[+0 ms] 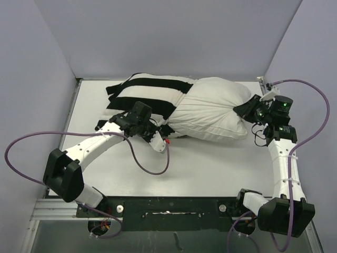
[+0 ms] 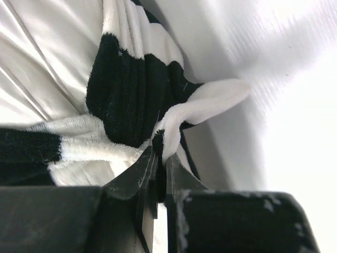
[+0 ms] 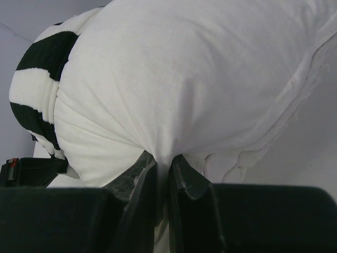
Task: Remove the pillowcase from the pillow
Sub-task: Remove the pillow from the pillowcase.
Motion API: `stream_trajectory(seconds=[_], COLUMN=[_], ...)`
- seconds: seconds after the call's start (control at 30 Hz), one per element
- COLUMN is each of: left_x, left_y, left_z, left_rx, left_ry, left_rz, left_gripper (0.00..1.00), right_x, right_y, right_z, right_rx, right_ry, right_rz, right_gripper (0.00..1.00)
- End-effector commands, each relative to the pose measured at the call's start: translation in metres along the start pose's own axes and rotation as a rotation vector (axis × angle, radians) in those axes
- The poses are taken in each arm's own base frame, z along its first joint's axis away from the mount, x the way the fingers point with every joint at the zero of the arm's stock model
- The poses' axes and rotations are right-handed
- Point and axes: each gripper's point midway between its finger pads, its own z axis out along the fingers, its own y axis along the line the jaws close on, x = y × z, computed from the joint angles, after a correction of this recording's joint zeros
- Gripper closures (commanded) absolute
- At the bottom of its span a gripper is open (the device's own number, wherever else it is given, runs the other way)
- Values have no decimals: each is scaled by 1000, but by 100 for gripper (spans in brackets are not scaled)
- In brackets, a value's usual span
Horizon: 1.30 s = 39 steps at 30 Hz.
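The black and white striped pillowcase (image 1: 145,95) covers the left half of the plain white pillow (image 1: 213,108), which lies across the back of the table. My left gripper (image 1: 157,128) is shut on the pillowcase's open hem near the pillow's middle; the pinched fold (image 2: 163,138) shows in the left wrist view. My right gripper (image 1: 245,109) is shut on the pillow's right end; the wrist view shows white pillow fabric (image 3: 174,84) bunched between the jaws, with the striped pillowcase (image 3: 39,79) at its far end.
Grey walls close in the table (image 1: 210,168) at the back, left and right. Purple cables (image 1: 152,166) loop from both arms over the table. The arm bases and a black rail (image 1: 168,211) line the near edge.
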Motion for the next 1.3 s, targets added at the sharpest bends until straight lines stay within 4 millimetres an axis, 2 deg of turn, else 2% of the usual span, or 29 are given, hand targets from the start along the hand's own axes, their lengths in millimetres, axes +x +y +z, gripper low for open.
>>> stream_trajectory(seconds=[0.0, 0.1, 0.17, 0.23, 0.27, 0.3, 0.37, 0.43, 0.53, 0.63, 0.7, 0.8, 0.9, 1.03, 1.07, 1.1, 1.13, 1.2, 1.27], left_x=[58, 72, 65, 51, 40, 27, 3, -22, -50, -60, -52, -24, 8, 32, 38, 47, 54, 65, 67], left_y=[-117, -141, -158, -164, -163, -156, -131, -97, -35, 22, 62, 115, 146, 184, 196, 204, 209, 204, 181], left_z=[-45, -55, -64, -69, -72, -75, -80, -88, -111, -127, -131, -122, -98, -65, -57, -48, -38, -14, 6], left_rx=[297, 329, 388, 418, 425, 418, 357, 293, 220, 132, 20, -147, -209, -244, -278, -311, -330, -312, -228], left_ry=[202, 204, 178, 130, 98, 66, 13, -62, -180, -265, -287, -250, -167, -152, -150, -138, -128, -92, -62], left_rz=[-329, -446, -520, -565, -578, -586, -603, -666, -756, -826, -854, -871, -973, -1108, -1121, -1138, -1146, -1148, -1159], left_gripper=[100, 100, 100, 100, 89, 75, 48, 34, 25, 23, 23, 24, 23, 21, 17, 16, 16, 18, 22], right_x=[-93, -85, -77, -66, -58, -49, -31, -14, 6, 24, 36, 48, 55, 62, 61, 59, 54, 35, 9], right_y=[-13, -16, -19, -18, -15, -13, -4, 3, 9, 7, 5, 3, 3, 1, 0, -1, -1, -5, -9], right_z=[-28, -20, -15, -8, -4, 2, 10, 17, 20, 17, 15, 9, -3, -18, -22, -26, -30, -41, -53], right_rx=[117, 102, 89, 60, 39, 22, 9, 6, -6, -4, -4, 4, 13, 37, 49, 64, 86, 158, 245], right_ry=[-345, -320, -300, -271, -250, -223, -178, -137, -93, -52, -20, 5, 12, 5, -4, -15, -32, -89, -160], right_rz=[-109, -87, -71, -56, -54, -59, -97, -158, -207, -229, -240, -250, -251, -241, -238, -238, -241, -251, -250], right_gripper=[100, 100, 100, 100, 100, 100, 100, 98, 87, 80, 73, 61, 45, 29, 23, 13, 1, 2, 2])
